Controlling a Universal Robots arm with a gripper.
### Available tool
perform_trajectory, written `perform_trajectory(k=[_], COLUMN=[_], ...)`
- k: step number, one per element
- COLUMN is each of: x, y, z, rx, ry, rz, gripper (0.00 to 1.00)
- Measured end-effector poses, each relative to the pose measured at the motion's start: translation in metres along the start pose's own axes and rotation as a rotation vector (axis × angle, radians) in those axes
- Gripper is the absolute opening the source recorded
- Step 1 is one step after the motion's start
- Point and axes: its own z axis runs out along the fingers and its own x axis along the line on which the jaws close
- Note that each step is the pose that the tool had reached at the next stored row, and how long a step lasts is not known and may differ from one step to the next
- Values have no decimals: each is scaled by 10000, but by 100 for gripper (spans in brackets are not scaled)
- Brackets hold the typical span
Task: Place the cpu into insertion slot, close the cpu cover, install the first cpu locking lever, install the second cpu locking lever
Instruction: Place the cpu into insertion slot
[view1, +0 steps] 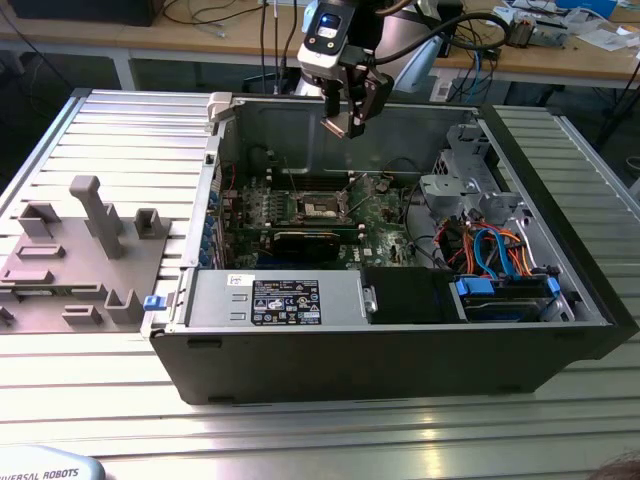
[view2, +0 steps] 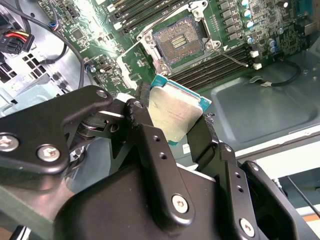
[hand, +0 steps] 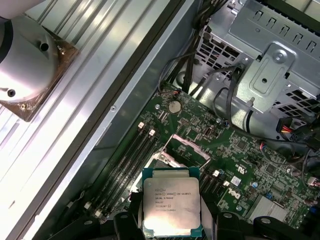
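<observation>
Gripper: I see the gripper (view1: 347, 122) hanging at 12 o'clock in the exterior view, above the open case (view1: 400, 350) and well clear of the board (view1: 385, 215).
Jaws: pinching the cpu on two opposite edges. In both wrist views the black fingers (view2: 139, 112) (hand: 127, 222) press against its sides.
Cpu: the cpu (hand: 171, 205) (view2: 175, 112) is held in the air over the board, with its metal top towards the first wrist camera. In the second wrist view it sits tilted between the fingers.
Slot: the slot (view2: 180, 42) lies open with its pin field bare. In the exterior view I place it (view1: 318, 207) at 6 o'clock from the gripper, mid-board and well apart from the cpu.
Cover: the cover (hand: 194, 146) is swung up, its silvery frame standing off the slot.
Lever: a thin wire lever (view2: 234, 60) lies out across the long black slots just beside the slot.
Case: it lies on its side on the slatted table (view1: 300, 440).
Cables: blue and orange cables (view1: 490, 245) lie at 3 o'clock from the board.
Fixture: a grey fixture (view1: 80, 250) sits at 9 o'clock from the case.
</observation>
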Motion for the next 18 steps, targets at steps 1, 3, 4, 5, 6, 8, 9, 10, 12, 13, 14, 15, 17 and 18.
perform_trajectory(k=[1, 3, 4, 5, 6, 8, 9, 10, 12, 13, 14, 15, 17, 18], x=[0, 0, 0, 0, 0, 0, 0, 0, 0, 0, 0, 0, 0, 0], y=[0, 0, 0, 0, 0, 0, 0, 0, 0, 0, 0, 0, 0, 0], z=[0, 0, 0, 0, 0, 0, 0, 0, 0, 0, 0, 0, 0, 0], rx=[0, 0, -1, -1, -1, -2, -2, -2, -2, -2, -3, -3, -4, -4], ry=[0, -2, -3, -4, -5, -7, -8, -9, -12, -12, -13, -14, -17, -18], rz=[8, 25, 35, 43, 57, 78, 85, 98, 126, 134, 146, 162, 184, 199], gripper=[54, 54, 54, 54, 54, 54, 54, 54, 54, 54, 54, 54, 54, 54])
